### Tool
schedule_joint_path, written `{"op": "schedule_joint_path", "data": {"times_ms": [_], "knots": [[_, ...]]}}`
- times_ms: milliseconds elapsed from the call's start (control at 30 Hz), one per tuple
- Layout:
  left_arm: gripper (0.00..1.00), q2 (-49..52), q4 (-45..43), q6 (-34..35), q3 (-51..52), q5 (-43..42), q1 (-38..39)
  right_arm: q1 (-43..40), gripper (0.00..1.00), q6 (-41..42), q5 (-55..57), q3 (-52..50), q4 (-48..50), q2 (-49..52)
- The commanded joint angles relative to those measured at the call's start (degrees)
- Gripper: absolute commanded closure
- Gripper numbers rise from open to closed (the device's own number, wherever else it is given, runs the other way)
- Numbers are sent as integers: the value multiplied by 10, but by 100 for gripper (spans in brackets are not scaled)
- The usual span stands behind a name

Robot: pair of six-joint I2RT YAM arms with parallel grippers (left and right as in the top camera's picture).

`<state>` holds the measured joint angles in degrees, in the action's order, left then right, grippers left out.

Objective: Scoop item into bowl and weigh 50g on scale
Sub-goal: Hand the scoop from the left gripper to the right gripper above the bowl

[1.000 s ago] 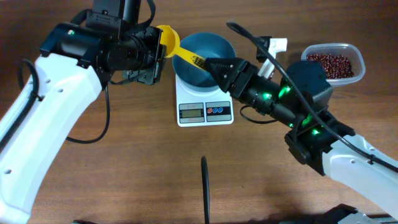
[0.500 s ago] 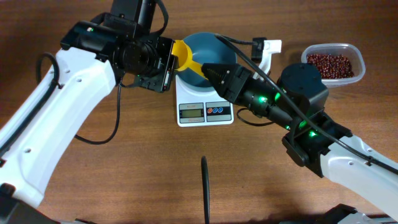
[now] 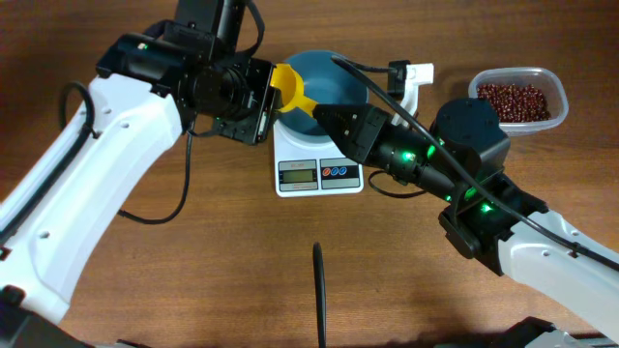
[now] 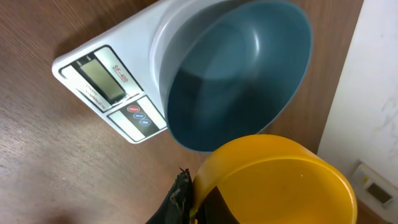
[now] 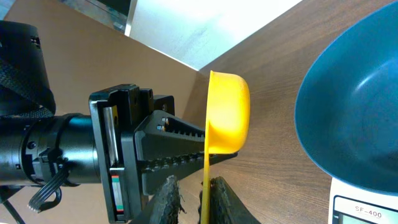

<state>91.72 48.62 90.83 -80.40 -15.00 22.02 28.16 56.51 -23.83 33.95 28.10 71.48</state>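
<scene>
The blue bowl (image 3: 334, 77) (image 4: 236, 74) (image 5: 354, 106) stands empty on the white scale (image 3: 319, 164) (image 4: 106, 81). The item, dark red beans (image 3: 517, 101), lies in a clear tub at the far right. A yellow scoop (image 3: 285, 82) (image 4: 280, 186) (image 5: 227, 112) hangs beside the bowl's left rim, empty. My left gripper (image 3: 269, 92) (image 4: 198, 200) is shut on the scoop's cup wall. My right gripper (image 3: 324, 111) (image 5: 196, 199) straddles the scoop's thin handle (image 5: 205, 186). The handle rests against one finger, with a narrow gap to the other.
The clear tub (image 3: 556, 82) sits at the table's far right edge. The right arm's white camera mount, with a cable (image 3: 416, 72), is right of the bowl. A thin black strip (image 3: 318, 290) stands near the front centre. Both arms crowd the space around the scale.
The left arm carried the scoop right, up to the bowl's rim. The right gripper's jaws narrowed around the scoop's handle.
</scene>
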Motion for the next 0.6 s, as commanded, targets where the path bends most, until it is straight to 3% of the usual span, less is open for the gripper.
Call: {"op": "schedule_joint_path", "data": {"times_ms": [0, 200, 567], "knots": [[100, 1, 1, -42, -11, -10, 12, 4, 80, -9, -14, 9, -18, 3], [100, 1, 16, -65, -11, -17, 12, 3, 83, -17, -14, 9, -23, 3], [100, 1, 15, -47, -11, -18, 12, 3, 84, -17, -25, 9, -23, 3]]}}
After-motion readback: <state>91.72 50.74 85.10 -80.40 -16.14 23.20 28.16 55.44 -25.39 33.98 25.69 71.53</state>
